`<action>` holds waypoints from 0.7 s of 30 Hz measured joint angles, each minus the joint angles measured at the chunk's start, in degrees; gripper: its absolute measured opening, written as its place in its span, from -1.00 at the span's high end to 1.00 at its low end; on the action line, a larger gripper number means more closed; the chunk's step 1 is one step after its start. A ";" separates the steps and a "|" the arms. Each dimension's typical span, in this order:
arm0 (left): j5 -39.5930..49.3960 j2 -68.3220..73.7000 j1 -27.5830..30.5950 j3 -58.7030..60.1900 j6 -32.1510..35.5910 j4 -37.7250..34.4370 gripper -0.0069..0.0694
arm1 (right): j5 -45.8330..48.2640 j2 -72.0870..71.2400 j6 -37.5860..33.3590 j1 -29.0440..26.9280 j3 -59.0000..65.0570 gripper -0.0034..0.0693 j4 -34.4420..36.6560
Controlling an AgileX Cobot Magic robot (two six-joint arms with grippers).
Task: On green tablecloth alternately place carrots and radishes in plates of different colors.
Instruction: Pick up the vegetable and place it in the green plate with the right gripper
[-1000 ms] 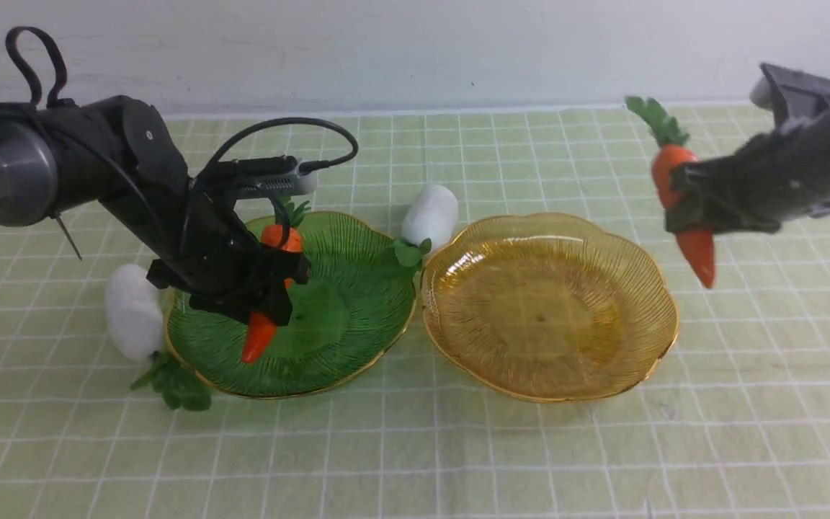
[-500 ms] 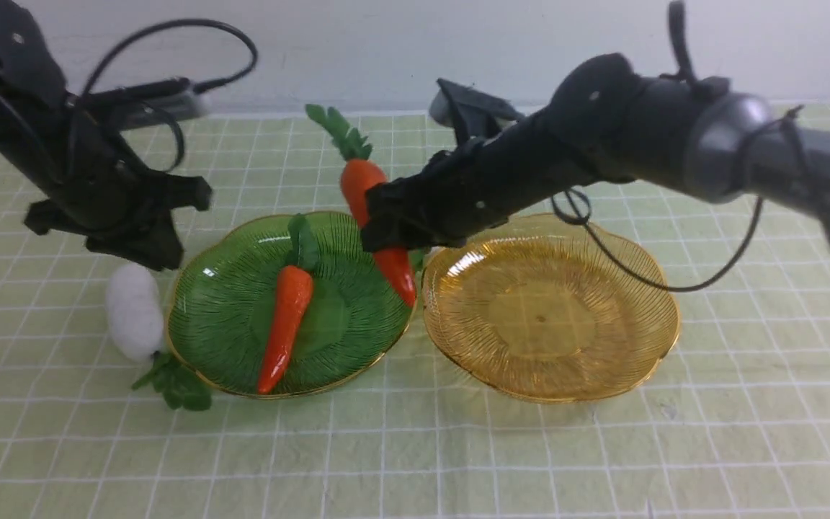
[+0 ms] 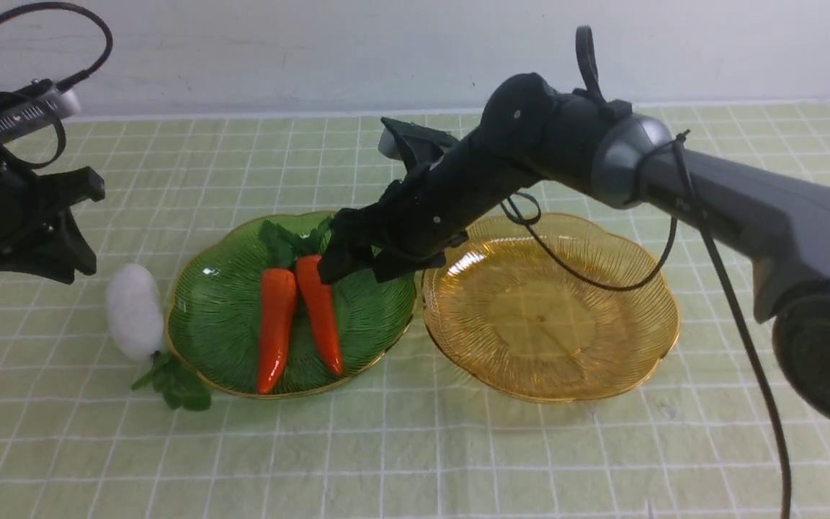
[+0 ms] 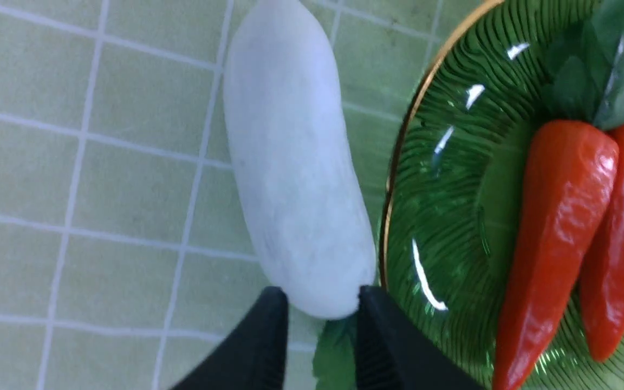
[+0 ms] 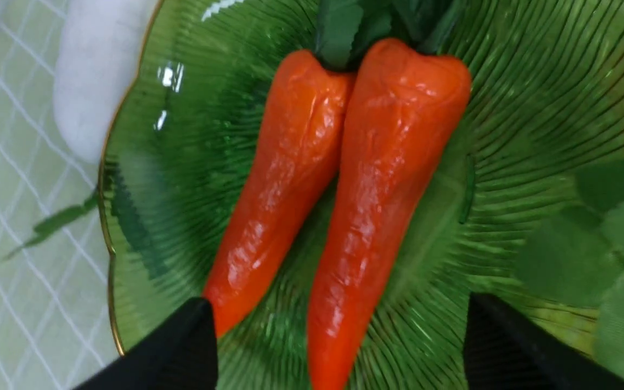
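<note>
Two orange carrots (image 3: 276, 317) (image 3: 320, 310) lie side by side in the green plate (image 3: 199, 346), tips toward me. My right gripper (image 3: 361, 267) hangs wide open just above them, and in the right wrist view (image 5: 339, 330) both carrots (image 5: 285, 179) (image 5: 388, 179) lie below its spread fingers. My left gripper (image 3: 55, 263) is raised left of the plate, open by a narrow gap and empty. One white radish (image 3: 132, 310) lies on the cloth against the green plate's left rim and also shows in the left wrist view (image 4: 296, 179). The amber plate (image 3: 552, 310) is empty. The second radish is hidden behind my right arm.
The green tablecloth (image 3: 415, 461) covers the whole table. The two plates almost touch at the middle. The radish's leaves (image 3: 173, 382) lie at the green plate's front left rim. More green leaves (image 5: 604, 233) lie over that plate's edge near my right gripper.
My right arm swung left with a carrot, laid it in the green plate beside the first and opened. My left gripper let go of the first carrot and drew back left and up.
</note>
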 joint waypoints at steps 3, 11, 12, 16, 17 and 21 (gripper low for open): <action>-3.83 2.73 0.00 0.00 0.00 0.00 -0.19 | 3.41 0.00 0.00 -0.37 -3.72 -0.66 -2.81; -10.14 10.33 0.00 0.00 1.92 -4.02 -0.79 | 3.65 -0.77 0.07 -2.84 -11.64 -0.66 -4.38; -10.57 10.91 0.00 0.00 2.27 -4.16 -0.79 | 2.33 -0.77 0.47 -3.24 -12.04 -0.66 -4.65; -11.58 12.82 0.00 0.00 2.65 -4.27 -0.52 | -4.88 -0.63 4.80 -5.43 -12.54 -0.66 -7.92; -11.62 12.97 0.00 0.00 2.65 -4.15 -0.34 | -7.41 -0.28 6.21 -6.30 -12.64 -0.66 -9.06; -10.68 12.96 0.00 -0.05 2.70 -3.22 -0.27 | -11.95 3.18 8.28 -9.67 -12.69 -0.66 -10.97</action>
